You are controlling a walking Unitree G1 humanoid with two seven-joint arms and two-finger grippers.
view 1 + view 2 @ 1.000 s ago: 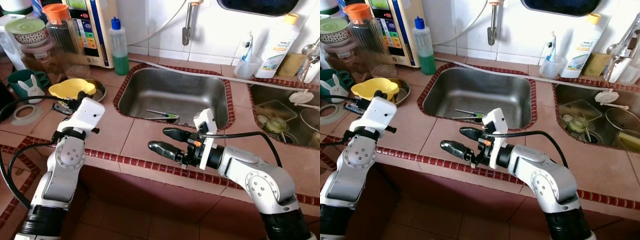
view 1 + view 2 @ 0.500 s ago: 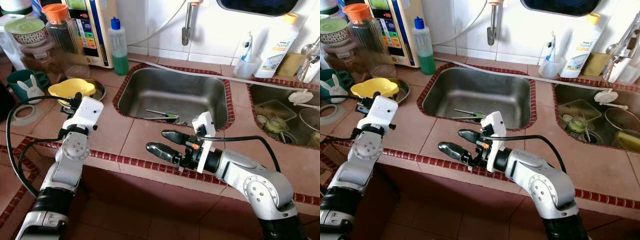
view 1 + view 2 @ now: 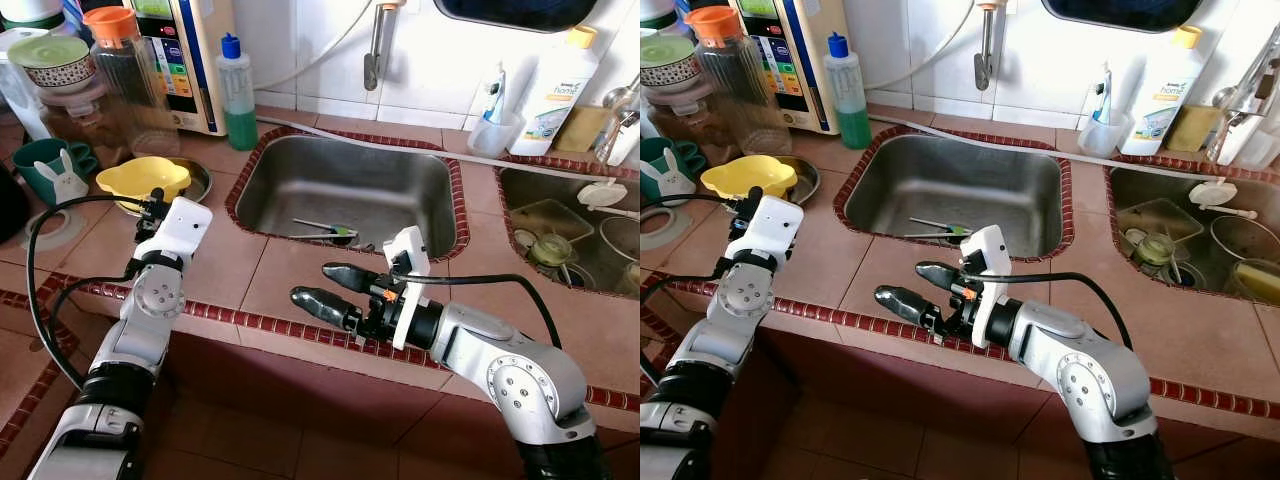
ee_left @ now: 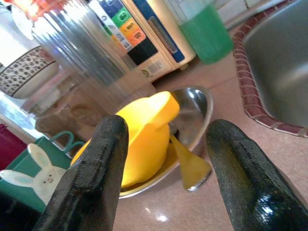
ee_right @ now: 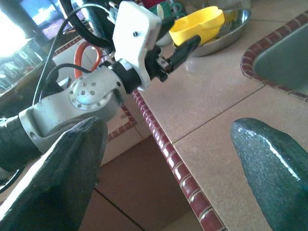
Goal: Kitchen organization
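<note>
Yellow bowl (image 3: 143, 177), one, in one steel dish (image 3: 196, 176); left gripper (image 4: 163, 159) spread just before it (right gripper (image 3: 326, 290) also spread, over countertop (image 3: 260, 270)).

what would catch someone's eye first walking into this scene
Probably the right gripper, fingers spread wide, hovering over the tiled counter edge in front of the steel sink. Next, the bright yellow bowl sitting in a metal dish at the counter's left, with the left gripper open and aimed straight at it. An orange-lidded jar stands behind.
</note>
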